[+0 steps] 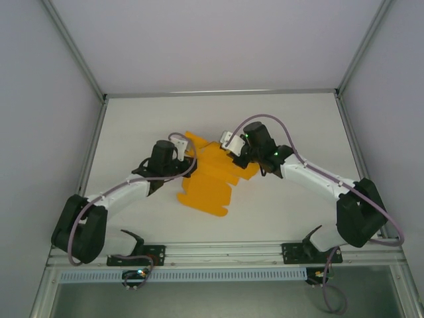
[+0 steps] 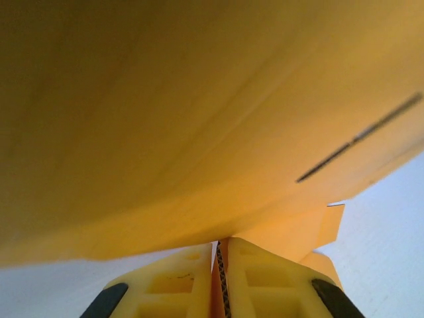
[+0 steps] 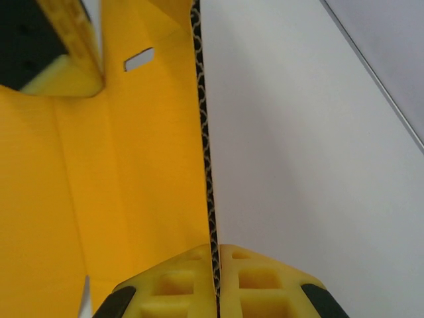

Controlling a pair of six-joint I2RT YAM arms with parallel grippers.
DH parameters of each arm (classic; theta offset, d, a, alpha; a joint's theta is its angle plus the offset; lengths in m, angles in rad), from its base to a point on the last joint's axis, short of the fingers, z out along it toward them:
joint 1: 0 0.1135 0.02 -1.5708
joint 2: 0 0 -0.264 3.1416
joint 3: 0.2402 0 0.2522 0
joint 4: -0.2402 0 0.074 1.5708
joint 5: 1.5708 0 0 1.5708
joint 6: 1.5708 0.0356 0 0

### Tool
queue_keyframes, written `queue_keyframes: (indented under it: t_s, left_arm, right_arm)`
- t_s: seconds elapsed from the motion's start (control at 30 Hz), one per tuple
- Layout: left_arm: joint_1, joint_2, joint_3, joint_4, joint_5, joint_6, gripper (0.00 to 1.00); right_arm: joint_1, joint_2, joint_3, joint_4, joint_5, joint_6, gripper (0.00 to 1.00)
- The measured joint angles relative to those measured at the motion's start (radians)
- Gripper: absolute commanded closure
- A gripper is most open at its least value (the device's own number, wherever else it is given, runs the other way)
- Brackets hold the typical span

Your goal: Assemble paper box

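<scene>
**Operator:** Where is the paper box?

**Technician:** In the top view it is at the middle of the table, between the 2 arms. It is an orange die-cut sheet with several flaps, not yet a closed box.

**Operator:** Orientation?

**Technician:** The long axis runs roughly from the far side to the near side. The far end leans slightly left and the near corner points toward the arm bases. Flaps project toward the right arm.

**Operator:** State of the left end effector?

**Technician:** Its fingers are together on the card. The corrugated edge of the sheet sits between the 2 yellow pads, and a broad panel with 1 narrow slit rises over the camera.

**Operator:** And the right end effector?

**Technician:** Clamped on the paper box as well. A card edge runs straight away from between its pads, with orange panel to the left of that edge and bare table to the right. A small slot shows near the far end of that panel.
</scene>
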Motion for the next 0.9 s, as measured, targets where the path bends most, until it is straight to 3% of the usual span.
queue_keyframes:
  t_s: [0.17, 0.33, 0.57, 0.73, 0.9]
  left_arm:
    - [0.001, 0.027, 0.005, -0.014, -0.016, -0.047, 0.78]
    - [0.001, 0.032, 0.004, -0.045, -0.055, -0.091, 0.69]
    - [0.02, -0.013, -0.082, -0.102, -0.109, -0.174, 0.58]
    - [0.092, -0.08, -0.141, -0.131, -0.131, -0.232, 0.52]
    - [0.099, -0.171, -0.154, -0.158, -0.138, -0.248, 0.5]
  right_arm:
    - [0.075, -0.01, -0.008, -0.015, 0.096, -0.029, 1.0]
    - [0.182, -0.003, -0.021, 0.002, 0.279, -0.048, 1.0]
    - [0.308, 0.108, -0.084, 0.204, 0.583, -0.182, 1.0]
    - [0.32, 0.177, -0.11, 0.247, 0.684, -0.292, 1.0]
    - [0.322, 0.2, -0.132, 0.326, 0.741, -0.394, 1.0]
